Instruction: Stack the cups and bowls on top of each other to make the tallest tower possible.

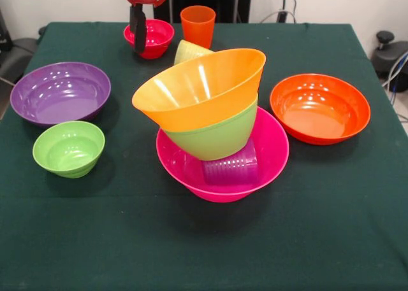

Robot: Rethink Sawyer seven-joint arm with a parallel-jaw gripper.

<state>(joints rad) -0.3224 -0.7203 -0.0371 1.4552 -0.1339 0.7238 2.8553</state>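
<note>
Nearest us, the pink bowl [268, 152] holds a purple cup [231, 168] on its side, with green bowl [220, 137] and yellow-orange bowl [199, 87] nested tilted on it. At the far side the gripper [138, 28] hangs over the red bowl [153, 37]; we cannot tell its fingers' state.

Red-and-black arm's gripper [138, 30], top centre, cut off by upper edge; open or closed unclear. Ribbed yellow plastic cup [189, 50] mostly hidden behind tilted yellow-orange plastic bowl [201, 87]. Ribbed purple cup [231, 167] partly covered by medium green bowl [217, 135].
</note>
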